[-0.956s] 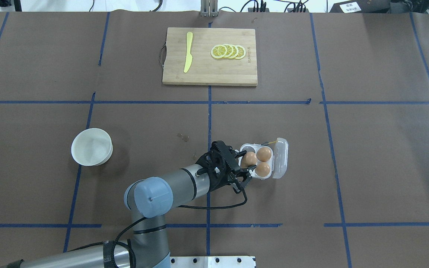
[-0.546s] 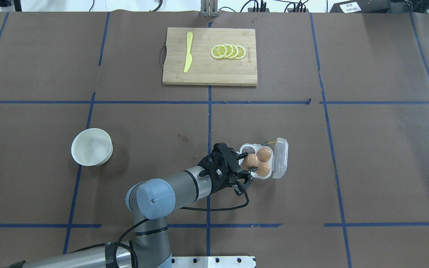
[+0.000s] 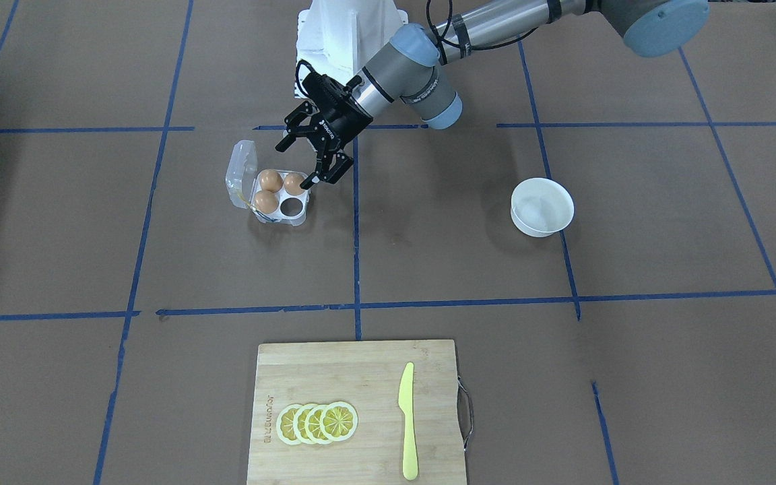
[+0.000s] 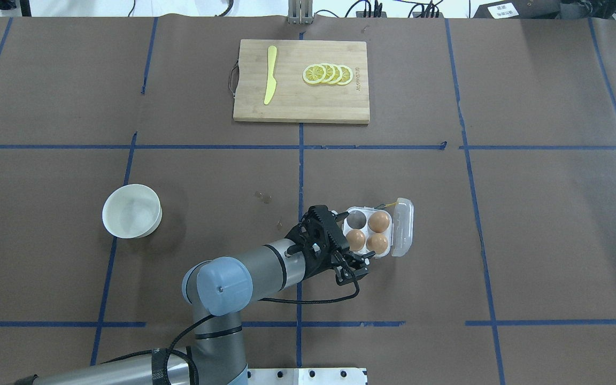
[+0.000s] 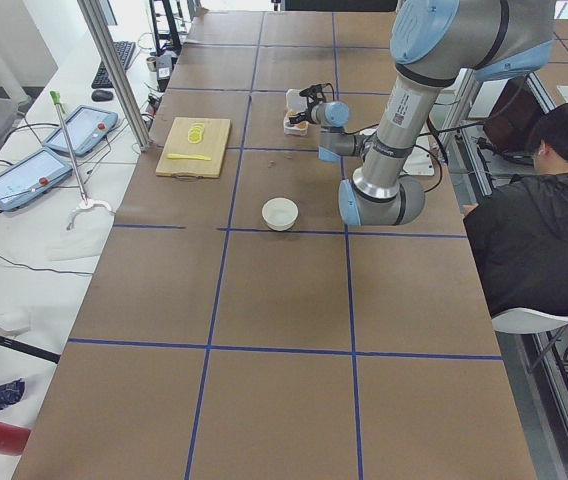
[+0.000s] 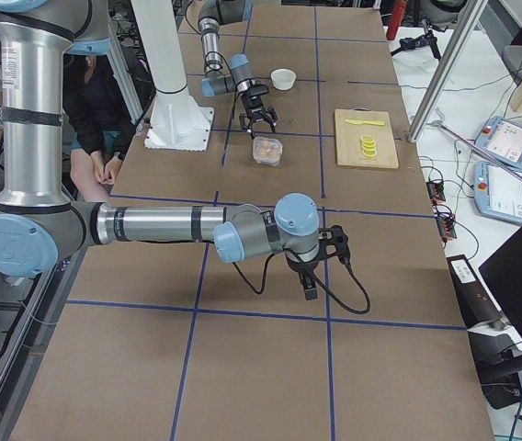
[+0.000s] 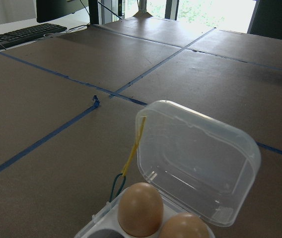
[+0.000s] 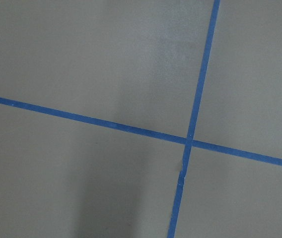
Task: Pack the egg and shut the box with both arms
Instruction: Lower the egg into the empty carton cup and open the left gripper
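Left black two-finger gripper (image 3: 296, 165) is spread and empty, near the small clear plastic four-cell box (image 4: 368, 209). Its hinged lid (image 4: 403, 227) stands open; thin, flexible, likely light: push its free edge. Three orange-brown eggs (image 4: 379, 221) inside: fragile.

Egg (image 4: 356, 240) no longer hangs between the fingers of the left gripper (image 3: 304, 162) — it now sits in the box's (image 4: 403, 227) near-left cell. Jaws are spread wider — far-left cell now uncovered.
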### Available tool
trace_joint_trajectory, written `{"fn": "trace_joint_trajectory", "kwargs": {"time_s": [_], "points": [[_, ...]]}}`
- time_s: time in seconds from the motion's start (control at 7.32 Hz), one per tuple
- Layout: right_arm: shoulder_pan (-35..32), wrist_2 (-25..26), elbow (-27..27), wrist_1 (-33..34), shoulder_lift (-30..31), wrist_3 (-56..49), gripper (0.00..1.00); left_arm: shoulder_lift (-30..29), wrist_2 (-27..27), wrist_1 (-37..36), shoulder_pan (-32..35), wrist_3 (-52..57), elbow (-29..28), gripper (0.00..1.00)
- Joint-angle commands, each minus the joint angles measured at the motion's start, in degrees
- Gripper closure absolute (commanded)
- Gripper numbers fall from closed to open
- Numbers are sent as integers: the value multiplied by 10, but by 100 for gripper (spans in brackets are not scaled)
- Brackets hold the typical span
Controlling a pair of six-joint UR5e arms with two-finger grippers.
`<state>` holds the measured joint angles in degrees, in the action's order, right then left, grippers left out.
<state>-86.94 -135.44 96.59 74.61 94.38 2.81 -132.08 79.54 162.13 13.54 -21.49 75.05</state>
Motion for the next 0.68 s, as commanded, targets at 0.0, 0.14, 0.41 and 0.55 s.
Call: {"fn": "trace_joint_trajectory", "kwargs": {"time_s": [0.0, 0.14, 0.41, 0.55], "points": [[-1, -1, 0, -1, 0, 0, 0, 0, 4, -1, 2, -7, 18, 1], [-1, -1, 1, 0, 2, 0, 0, 1, 24, -7, 5, -27, 34, 1], [-1, -3, 2, -1, 6, 0, 0, 8, 60, -86, 14, -56, 85, 1], [-1, -3, 1, -1, 7, -1, 0, 35, 64, -186, 23, -63, 151, 1]]}}
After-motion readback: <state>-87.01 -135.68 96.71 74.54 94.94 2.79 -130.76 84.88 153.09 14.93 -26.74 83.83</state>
